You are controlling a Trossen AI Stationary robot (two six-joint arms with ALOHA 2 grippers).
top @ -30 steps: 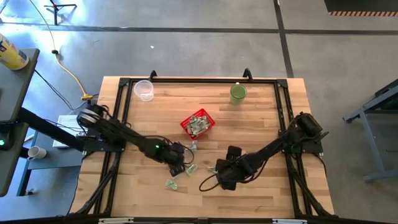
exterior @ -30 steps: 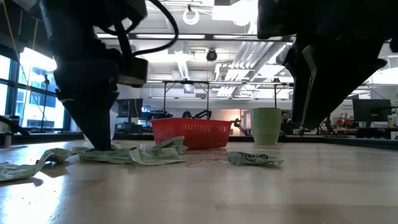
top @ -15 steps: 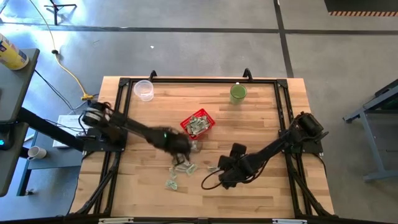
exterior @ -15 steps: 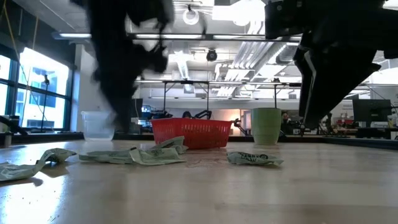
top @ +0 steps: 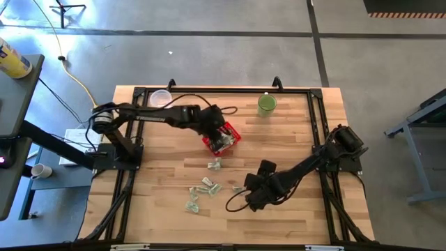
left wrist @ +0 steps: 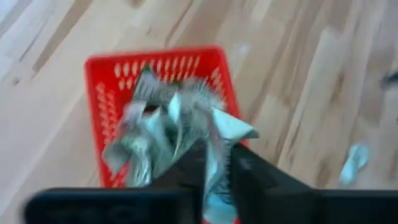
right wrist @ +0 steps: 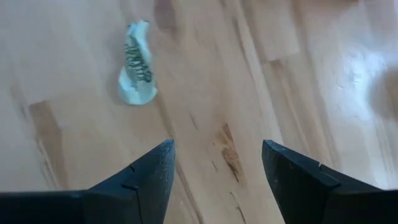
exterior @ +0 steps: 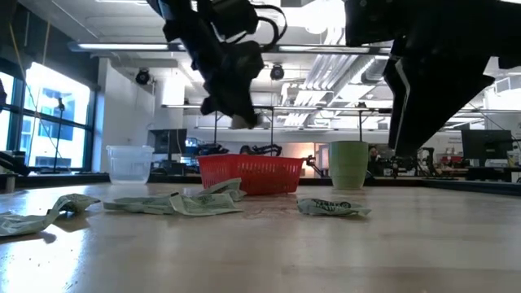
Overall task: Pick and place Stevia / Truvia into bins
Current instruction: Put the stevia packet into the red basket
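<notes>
The red basket [top: 223,138] stands at the table's middle, toward the far side, with several pale green sachets inside [left wrist: 155,134]. My left gripper [top: 213,123] hovers over it, shut on one sachet [left wrist: 219,132]; the low view shows it above the basket [exterior: 252,172]. More sachets lie flat on the table nearer the near edge [top: 208,186], [top: 191,206], [top: 214,164]. My right gripper [top: 252,198] hangs open just above the table, beside a lone sachet [right wrist: 137,65]. My left gripper pinches one sachet between its two fingers [left wrist: 241,163], by the sachet's end [left wrist: 216,152], coming from above. The sachet is lifted clear and pokes out past the fingertips [exterior: 238,122], over the basket's opening.
A clear plastic cup [top: 161,100] stands at the far left corner and a green cup [top: 267,104] at the far right. A black frame runs round the table's edge [top: 209,90]. Bare wood lies right of the basket and along the near edge.
My left gripper has risen from the loose sachets near the table's middle and swung toward the far edge, ending above the red basket with a sachet lifted clear. The sachets left on the table lie where they were.
</notes>
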